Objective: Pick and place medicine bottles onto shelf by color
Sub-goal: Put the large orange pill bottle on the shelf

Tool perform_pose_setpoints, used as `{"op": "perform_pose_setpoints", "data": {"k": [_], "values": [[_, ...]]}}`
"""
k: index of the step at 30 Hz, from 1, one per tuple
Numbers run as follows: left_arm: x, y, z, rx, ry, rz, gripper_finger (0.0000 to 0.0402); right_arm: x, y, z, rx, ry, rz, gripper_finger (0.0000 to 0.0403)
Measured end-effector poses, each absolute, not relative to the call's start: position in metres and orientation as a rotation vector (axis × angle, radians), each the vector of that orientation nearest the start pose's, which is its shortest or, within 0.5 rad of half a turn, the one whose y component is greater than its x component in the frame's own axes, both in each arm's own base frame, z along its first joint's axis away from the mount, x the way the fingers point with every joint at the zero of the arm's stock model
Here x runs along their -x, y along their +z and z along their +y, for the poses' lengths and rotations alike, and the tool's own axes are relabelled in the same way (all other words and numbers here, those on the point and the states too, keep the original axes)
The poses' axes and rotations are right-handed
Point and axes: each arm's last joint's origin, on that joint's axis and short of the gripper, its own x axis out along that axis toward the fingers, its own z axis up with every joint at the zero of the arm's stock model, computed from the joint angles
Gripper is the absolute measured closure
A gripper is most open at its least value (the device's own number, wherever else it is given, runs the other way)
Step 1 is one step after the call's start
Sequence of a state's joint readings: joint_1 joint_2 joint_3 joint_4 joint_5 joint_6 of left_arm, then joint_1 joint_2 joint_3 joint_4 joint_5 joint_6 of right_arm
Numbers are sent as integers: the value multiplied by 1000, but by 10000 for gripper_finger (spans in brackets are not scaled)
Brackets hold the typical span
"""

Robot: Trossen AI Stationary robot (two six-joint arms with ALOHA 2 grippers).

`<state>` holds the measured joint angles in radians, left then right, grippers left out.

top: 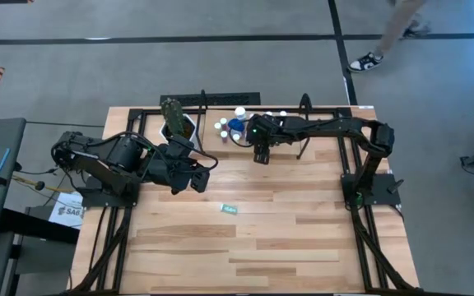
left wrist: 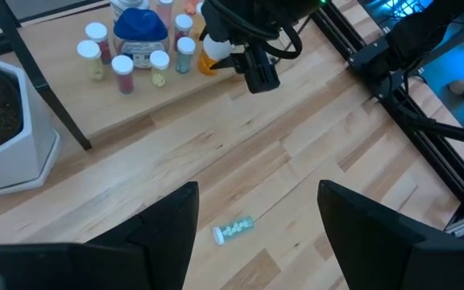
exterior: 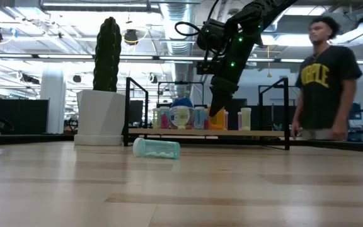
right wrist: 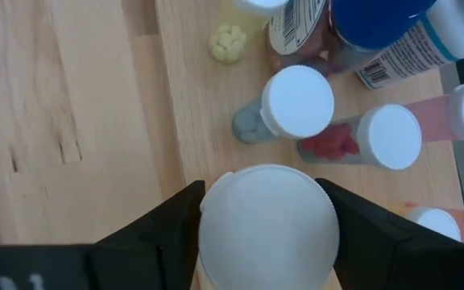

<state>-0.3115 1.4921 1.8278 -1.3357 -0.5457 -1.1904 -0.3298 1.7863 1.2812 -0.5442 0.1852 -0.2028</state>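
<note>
- Left wrist view: my left gripper [left wrist: 258, 201] hangs over the wood-plank tabletop [left wrist: 312, 153], fingers spread and empty. If it dips blindly, it may knock the one small teal bottle [left wrist: 234, 229] lying on its side near it, which would roll.
- Beside it stands one white pot with a green cactus [exterior: 99, 120], at the left end of the light wooden shelf with black rails [left wrist: 135, 105]. A wide swing could clip it.
- On that shelf I make out about six small white-capped bottles around one larger rounded blue bottle [left wrist: 141, 36], packed closely.
- My right gripper [right wrist: 268, 201] is over the shelf, fingers clasped on one amber white-capped bottle [right wrist: 268, 229]. Set down too tight to its neighbours, it could topple them; I judge the free gap narrow.
- One person [exterior: 325, 75] stands beyond the table, right.
</note>
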Motion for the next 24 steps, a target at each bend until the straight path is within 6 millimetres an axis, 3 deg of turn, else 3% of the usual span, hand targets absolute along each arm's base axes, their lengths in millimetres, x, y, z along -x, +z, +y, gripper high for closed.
{"op": "perform_pose_setpoints", "data": {"k": [24], "values": [[-253, 426, -66, 689, 697, 641, 162, -345, 212, -122, 128, -421, 1124, 150]]}}
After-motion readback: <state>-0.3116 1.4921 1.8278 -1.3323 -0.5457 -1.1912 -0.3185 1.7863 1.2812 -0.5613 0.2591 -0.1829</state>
